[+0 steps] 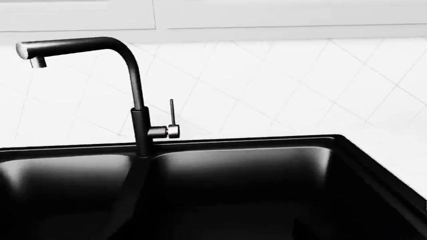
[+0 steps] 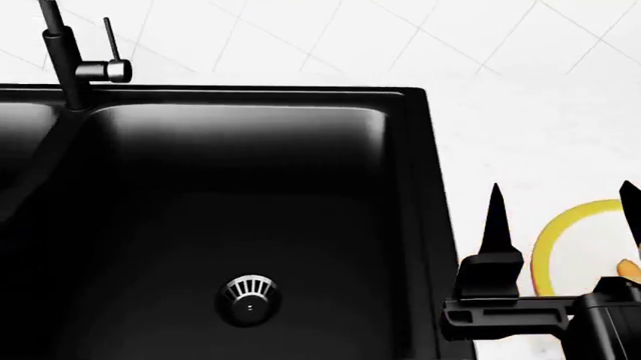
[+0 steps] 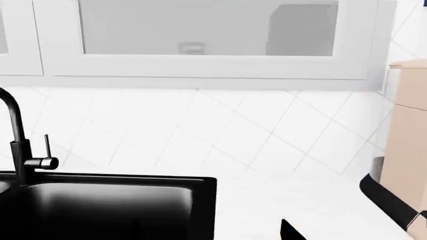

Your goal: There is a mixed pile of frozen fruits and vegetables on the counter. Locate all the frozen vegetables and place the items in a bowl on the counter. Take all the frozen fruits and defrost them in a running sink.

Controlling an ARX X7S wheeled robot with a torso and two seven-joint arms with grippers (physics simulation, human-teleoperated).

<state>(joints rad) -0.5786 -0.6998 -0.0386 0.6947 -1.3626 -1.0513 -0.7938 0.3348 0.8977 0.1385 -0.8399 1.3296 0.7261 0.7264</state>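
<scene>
The right tool (image 2: 561, 217) hangs over the white counter (image 2: 521, 135) just beside the sink (image 2: 240, 225), its two dark fingers spread apart with nothing between them. The left tool is only faintly in sight against the black sink, but it too is spread open.

Below and between those fingers sits the bowl (image 2: 546, 247), only an arc of its yellow rim showing at the edge of the head view. A small orange piece (image 2: 628, 268) lies inside it, probably the carrot, though too little shows to be sure. None of the fruits are visible from here, nor the eggplant.

As a judgement: frozen produce will be stiff, slick with frost and fairly light. The rounded fruits would roll, so a pinch across the widest part seems safest; the eggplant across its thick middle.

The sink is glossy black, its right basin empty down to the silver drain strainer (image 2: 248, 298). The tall black tap (image 1: 127, 90) carries a chrome lever (image 1: 172, 122); no water runs. White diagonal tiles back the wall, pale cabinets hang above, and a beige coffee machine (image 3: 407, 145) stands further along.
</scene>
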